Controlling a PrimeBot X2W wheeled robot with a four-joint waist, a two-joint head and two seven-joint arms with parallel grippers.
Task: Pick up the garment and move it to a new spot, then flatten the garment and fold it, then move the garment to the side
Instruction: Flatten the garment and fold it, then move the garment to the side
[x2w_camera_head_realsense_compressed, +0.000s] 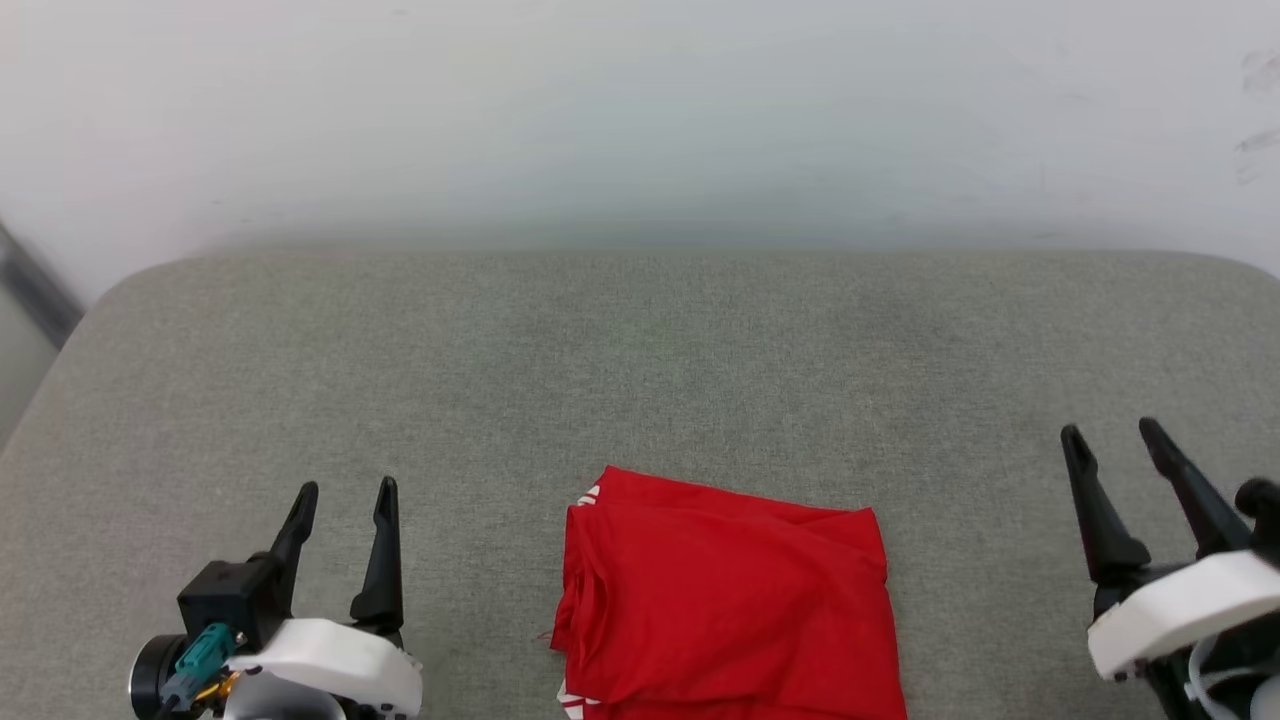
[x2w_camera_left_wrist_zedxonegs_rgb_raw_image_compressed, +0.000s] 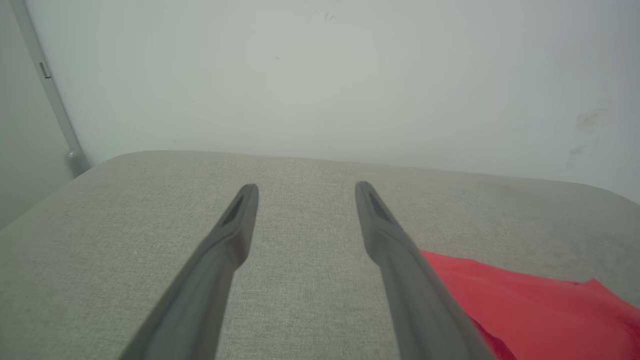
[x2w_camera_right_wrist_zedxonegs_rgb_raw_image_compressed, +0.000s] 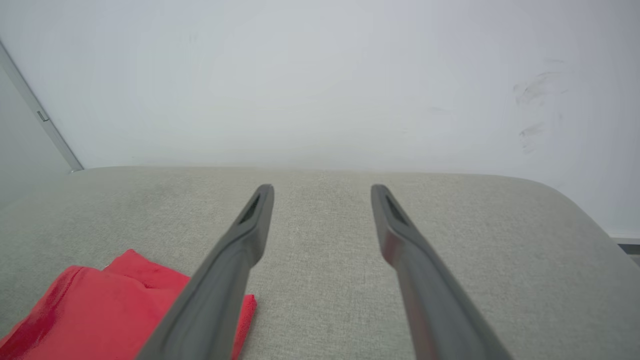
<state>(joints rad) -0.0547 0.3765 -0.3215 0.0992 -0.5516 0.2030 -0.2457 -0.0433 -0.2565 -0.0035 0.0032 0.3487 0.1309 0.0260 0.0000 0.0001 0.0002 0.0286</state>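
The garment (x2w_camera_head_realsense_compressed: 725, 600) lies folded into a red rectangle at the near middle of the grey surface, with bits of striped trim showing at its left edge. My left gripper (x2w_camera_head_realsense_compressed: 345, 492) hovers to its left, open and empty. To the right of the garment, my right gripper (x2w_camera_head_realsense_compressed: 1112, 432) is likewise open with nothing between its fingers. In the left wrist view the garment (x2w_camera_left_wrist_zedxonegs_rgb_raw_image_compressed: 540, 305) sits to the lower right of the left gripper (x2w_camera_left_wrist_zedxonegs_rgb_raw_image_compressed: 306, 189). In the right wrist view the garment (x2w_camera_right_wrist_zedxonegs_rgb_raw_image_compressed: 100, 315) lies at the lower left of the right gripper (x2w_camera_right_wrist_zedxonegs_rgb_raw_image_compressed: 322, 190).
The grey cushioned surface (x2w_camera_head_realsense_compressed: 640, 360) has rounded far corners and ends at a pale wall (x2w_camera_head_realsense_compressed: 640, 110). A grey strip (x2w_camera_head_realsense_compressed: 35, 285) runs down the wall at the far left. Bare surface stretches beyond and beside the garment.
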